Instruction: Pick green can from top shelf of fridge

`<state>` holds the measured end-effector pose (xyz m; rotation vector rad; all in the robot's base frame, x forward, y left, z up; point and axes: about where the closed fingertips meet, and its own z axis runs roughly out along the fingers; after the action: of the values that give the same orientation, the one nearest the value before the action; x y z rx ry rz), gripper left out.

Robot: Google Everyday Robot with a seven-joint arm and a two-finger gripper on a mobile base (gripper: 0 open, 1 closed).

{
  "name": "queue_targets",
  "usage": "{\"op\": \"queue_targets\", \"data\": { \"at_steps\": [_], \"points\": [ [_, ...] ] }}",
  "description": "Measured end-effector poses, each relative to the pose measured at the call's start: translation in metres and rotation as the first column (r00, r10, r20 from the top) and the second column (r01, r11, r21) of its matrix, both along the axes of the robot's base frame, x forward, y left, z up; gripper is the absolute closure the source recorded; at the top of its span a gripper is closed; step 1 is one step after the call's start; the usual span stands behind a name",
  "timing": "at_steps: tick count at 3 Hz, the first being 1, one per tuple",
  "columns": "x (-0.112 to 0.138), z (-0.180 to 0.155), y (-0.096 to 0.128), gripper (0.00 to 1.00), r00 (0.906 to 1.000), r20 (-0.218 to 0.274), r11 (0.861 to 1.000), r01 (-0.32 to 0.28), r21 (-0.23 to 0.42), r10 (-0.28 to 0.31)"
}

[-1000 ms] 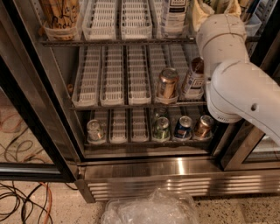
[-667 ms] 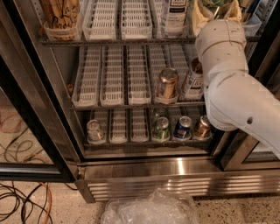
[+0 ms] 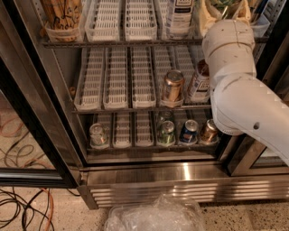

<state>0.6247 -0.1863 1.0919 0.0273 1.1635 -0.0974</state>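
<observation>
The pale green drink can shows only as a greenish patch at the right end of the top wire shelf of the black-framed fridge. The gripper is up at that spot, mostly hidden behind the bulky white robot arm. Whether it is spread or pinching cannot be told. A gold can stands one rack lower.

the gripper is placed at 1 o'clock, above the top shelf of the fridge, mostly hidden behind the arm. on the middle rack a can is set, with a second can at its 3 o'clock.
</observation>
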Motion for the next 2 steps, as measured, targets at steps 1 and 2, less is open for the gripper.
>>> {"op": "queue_targets", "data": {
  "at_steps": [1,2],
  "points": [
    [-0.002,0.005,-0.002,1.00,0.9995,0.028,1.000,0.012,0.000,-0.012],
    [-0.022,0.018,-0.004,1.00,0.9968,0.075,1.000,0.029,-0.005,-0.029]
  ]
}}
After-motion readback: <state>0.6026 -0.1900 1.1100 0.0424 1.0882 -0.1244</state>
